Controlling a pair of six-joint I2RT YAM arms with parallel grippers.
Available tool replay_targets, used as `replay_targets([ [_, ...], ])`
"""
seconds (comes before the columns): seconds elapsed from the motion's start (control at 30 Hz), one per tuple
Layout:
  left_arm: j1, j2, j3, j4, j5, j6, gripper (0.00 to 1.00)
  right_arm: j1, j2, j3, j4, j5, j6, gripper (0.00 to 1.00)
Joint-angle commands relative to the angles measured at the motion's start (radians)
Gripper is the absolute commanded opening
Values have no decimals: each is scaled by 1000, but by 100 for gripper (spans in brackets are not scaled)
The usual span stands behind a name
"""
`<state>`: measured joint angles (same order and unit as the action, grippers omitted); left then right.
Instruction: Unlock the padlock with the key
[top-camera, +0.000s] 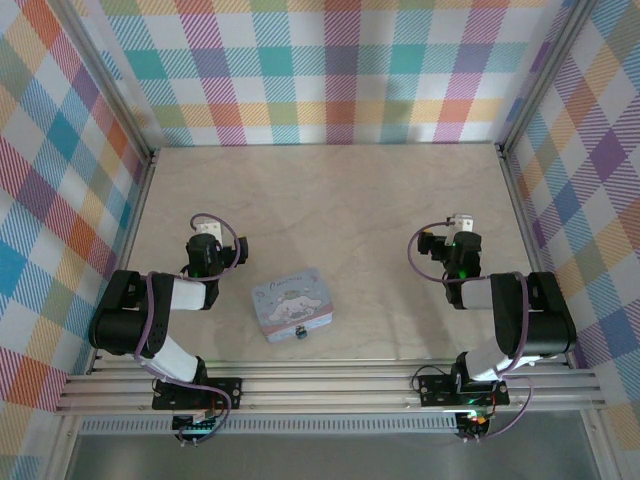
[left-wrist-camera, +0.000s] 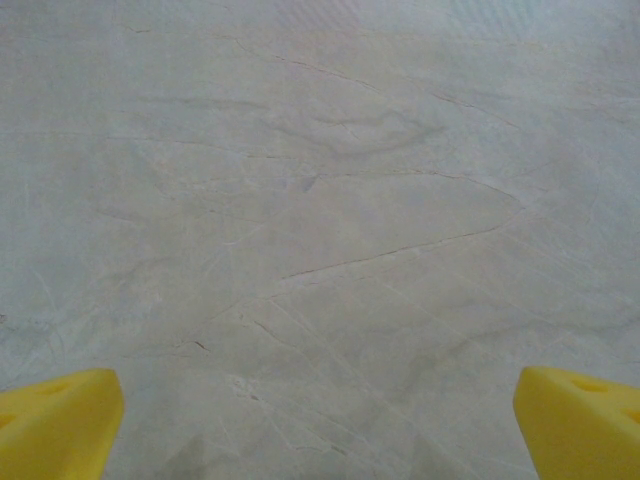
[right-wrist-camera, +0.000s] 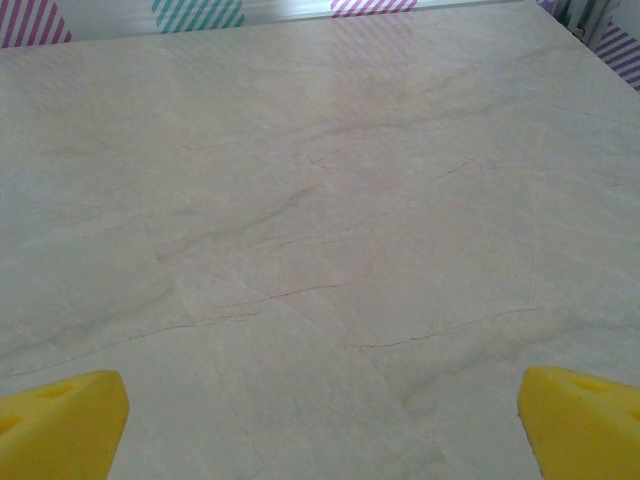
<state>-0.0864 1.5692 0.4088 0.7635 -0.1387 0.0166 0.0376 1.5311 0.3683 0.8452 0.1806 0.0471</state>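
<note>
Pastel plaid panels (top-camera: 330, 70) close in a pale, veined worktop (top-camera: 350, 200), and toward its front sits a pastel tin (top-camera: 293, 305) with a cartoon dog on the lid. The padlock (top-camera: 300, 334), a tiny dark speck from above, lies at the tin's near edge, touching it or just beside it; whether it hangs on the tin's clasp cannot be told at this size, nor where the key lies. The left end effector (top-camera: 205, 228) hovers to the left of the tin and a little beyond it, and the right end effector (top-camera: 462, 220) is well off to the tin's right. Both stand with jaws fully apart and hold nothing, and the yellow fingertips (left-wrist-camera: 55, 420) in each wrist view frame bare worktop. The task looks not yet begun, so the step in hand is likely locating and reaching for lock and key. To do it well, the left arm, nearer the tin, should probably come round to the tin's near edge and descend slowly, fingers straddling the padlock's body rather than its thin shackle, without nudging the tin. The right arm would then want the key held by its bow, blade lined up with the keyhole.
</note>
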Motion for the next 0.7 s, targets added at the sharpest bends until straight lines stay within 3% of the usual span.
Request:
replay_targets([
  [0.0,13,-5,15,40,14,6,100,-6,1,17,30,-18,4,100],
  [0.57,14,-8,12,43,14,4,100,-6,-1,12,37,-21,2,100],
  [0.67,14,-70,41,-52,-69,-33,100,-6,-42,9,7,-35,0,100],
])
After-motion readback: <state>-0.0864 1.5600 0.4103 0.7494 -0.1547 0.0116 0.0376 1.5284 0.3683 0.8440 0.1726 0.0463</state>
